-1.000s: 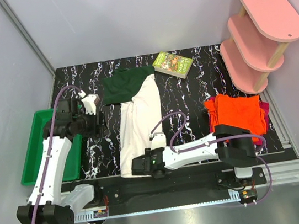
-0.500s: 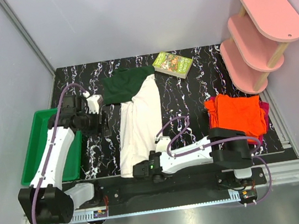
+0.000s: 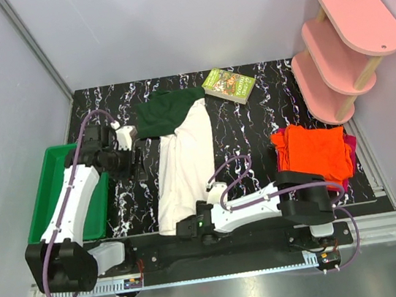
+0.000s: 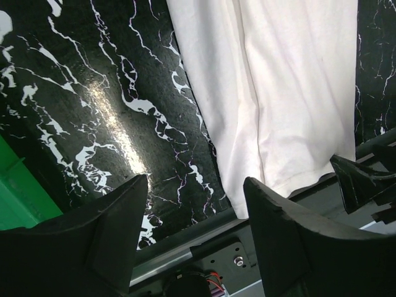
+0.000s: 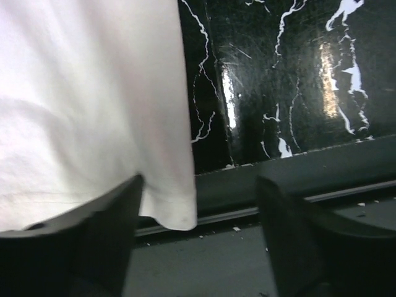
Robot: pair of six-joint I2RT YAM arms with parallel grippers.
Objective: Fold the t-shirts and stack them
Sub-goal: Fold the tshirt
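Nearest me, the right gripper's (image 5: 199, 184) jaws are standing wide open either side of the cream-white shirt's (image 3: 184, 158) hem corner, gripping nothing. The shirt is lying as a long, half-folded strip up the surface (image 3: 254, 129), not yet stacked. Farther back, the left gripper's (image 4: 195, 182) jaws are hanging open and empty beside it, the green tray (image 3: 46, 193) is showing nothing inside, and the orange shirt (image 3: 316, 150) is sitting folded on the magenta-red one (image 3: 350, 143).
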